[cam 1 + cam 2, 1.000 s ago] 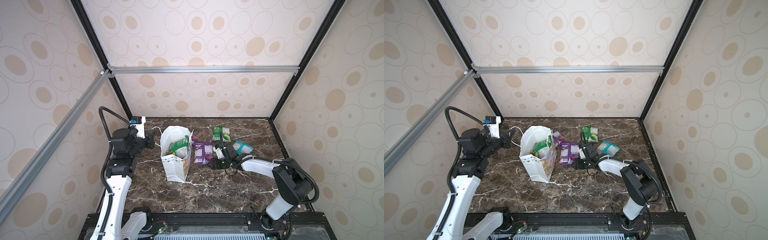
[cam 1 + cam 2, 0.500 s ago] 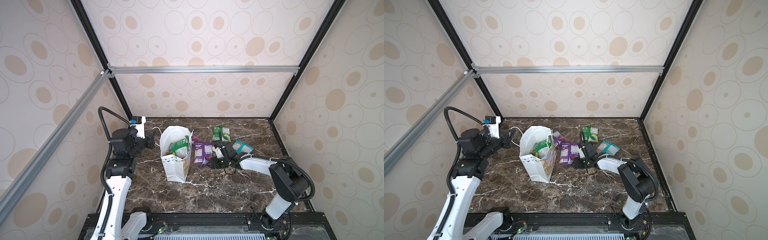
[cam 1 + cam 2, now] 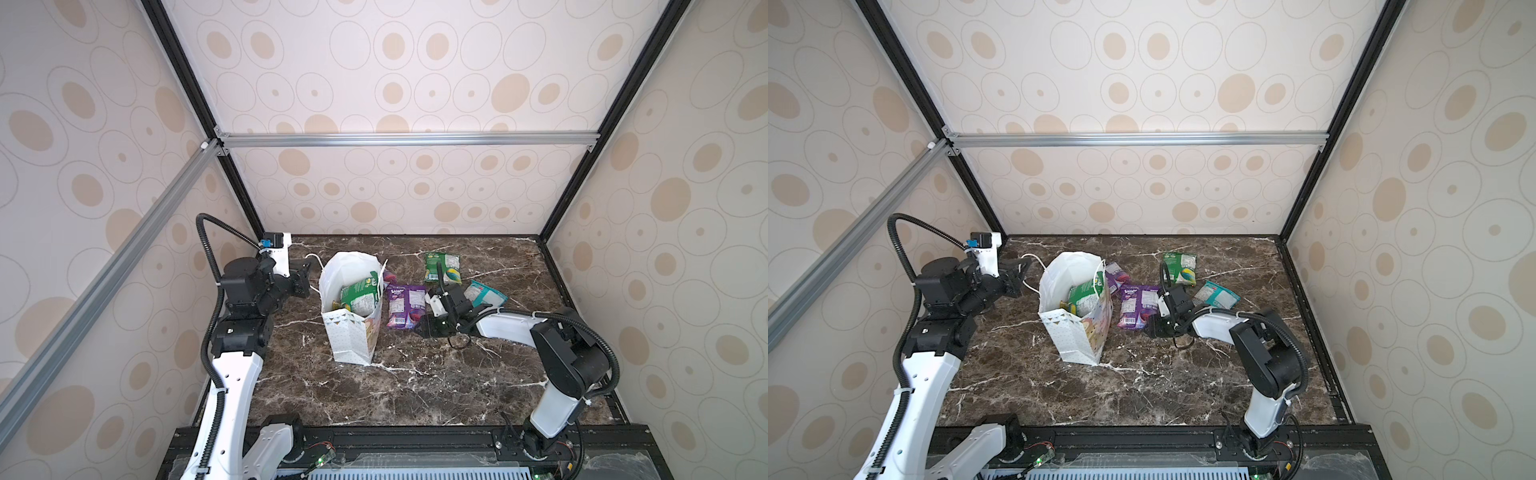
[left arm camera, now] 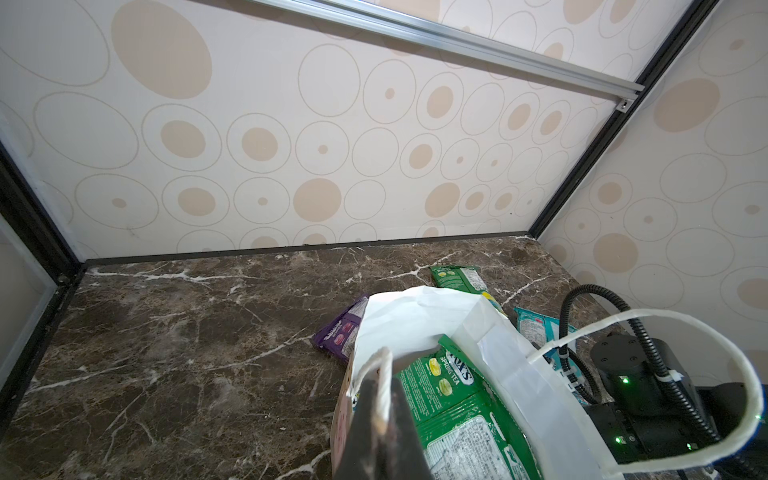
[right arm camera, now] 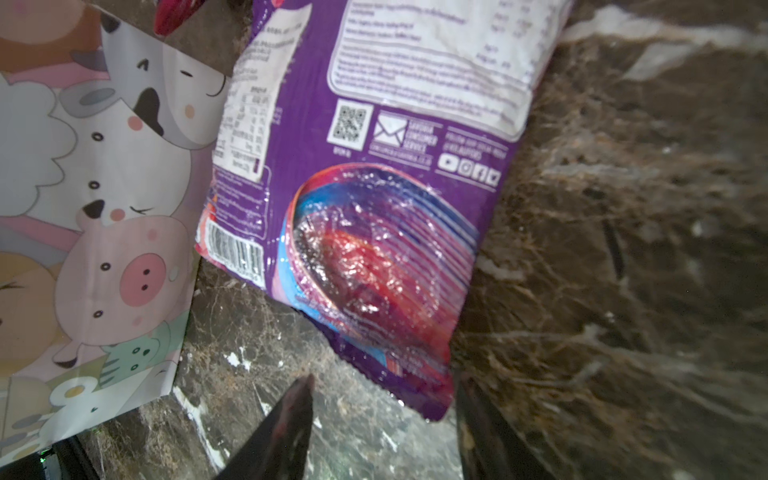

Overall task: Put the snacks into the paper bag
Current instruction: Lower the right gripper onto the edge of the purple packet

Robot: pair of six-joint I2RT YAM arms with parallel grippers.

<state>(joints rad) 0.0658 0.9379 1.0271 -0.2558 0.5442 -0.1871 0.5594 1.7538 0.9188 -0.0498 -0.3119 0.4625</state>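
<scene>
Meanwhile, the paper bag (image 3: 353, 340) stands open-mouthed toward the left of the marble tabletop (image 3: 415, 386), a green packet (image 3: 359, 293) poking out of its top. The left gripper (image 4: 380, 390), jaws clenched on one white cord handle (image 4: 384, 365), holds the bag from its left side. Just right of the bag a purple packet (image 5: 374, 187) lies flat with its printed back up. The right gripper (image 5: 384, 415) sits low at the packet's near edge, jaws parted to either side of one corner without pinching it. Farther back, a second green packet (image 3: 442, 268) and a teal packet (image 3: 484, 293) lie on the tabletop apart from the bag, while a second purple packet (image 3: 1115, 274) peeks out from behind the bag's far side.
</scene>
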